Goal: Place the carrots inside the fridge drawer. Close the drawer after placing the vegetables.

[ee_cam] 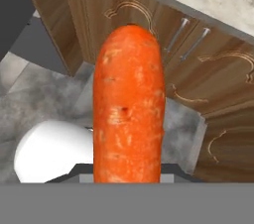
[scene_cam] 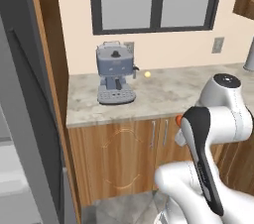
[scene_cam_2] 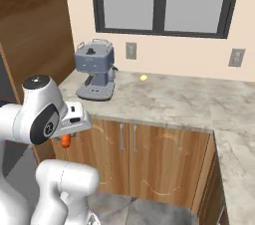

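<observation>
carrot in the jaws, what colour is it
Bright orange with faint paler flecks; the carrot shows best in the hand view.

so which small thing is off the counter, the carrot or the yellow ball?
The carrot: orange, clamped in the shut gripper in front of the cabinet doors. The yellow ball sits on the counter right of the coffee machine.

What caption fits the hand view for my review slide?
Carrot held upright in the shut gripper, filling the view, with wooden cabinet doors and grey floor behind.
</observation>
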Robot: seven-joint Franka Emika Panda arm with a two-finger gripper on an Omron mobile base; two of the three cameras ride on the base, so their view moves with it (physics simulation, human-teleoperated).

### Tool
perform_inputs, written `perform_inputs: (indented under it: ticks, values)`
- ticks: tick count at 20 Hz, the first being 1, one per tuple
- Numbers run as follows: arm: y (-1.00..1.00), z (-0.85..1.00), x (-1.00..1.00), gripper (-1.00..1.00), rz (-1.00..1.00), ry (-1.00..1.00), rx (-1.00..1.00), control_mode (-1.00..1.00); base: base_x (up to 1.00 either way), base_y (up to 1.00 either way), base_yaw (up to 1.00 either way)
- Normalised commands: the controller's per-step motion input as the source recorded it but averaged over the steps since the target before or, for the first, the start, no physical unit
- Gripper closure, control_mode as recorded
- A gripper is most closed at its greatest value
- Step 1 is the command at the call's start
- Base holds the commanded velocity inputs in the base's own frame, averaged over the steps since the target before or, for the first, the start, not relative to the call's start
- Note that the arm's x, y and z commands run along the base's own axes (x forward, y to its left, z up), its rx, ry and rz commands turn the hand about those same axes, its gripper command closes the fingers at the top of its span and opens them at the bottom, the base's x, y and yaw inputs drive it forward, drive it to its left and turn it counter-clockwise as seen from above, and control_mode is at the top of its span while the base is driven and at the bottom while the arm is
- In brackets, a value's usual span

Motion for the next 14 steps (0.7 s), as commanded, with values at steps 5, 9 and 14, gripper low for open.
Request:
perform_inputs:
  ticks: [5, 9, 14]
  values:
    - [0.0, 0.0, 0.0, 1.0, 0.0, 0.0, 0.0, 1.0, -1.0, 0.02, 0.0]
    - [0.0, 0.0, 0.0, 1.0, 0.0, 0.0, 0.0, 1.0, -1.0, 0.4, 0.0]
    - [0.0, 0.0, 0.0, 1.0, 0.0, 0.0, 0.0, 1.0, -0.89, 0.72, 0.0]
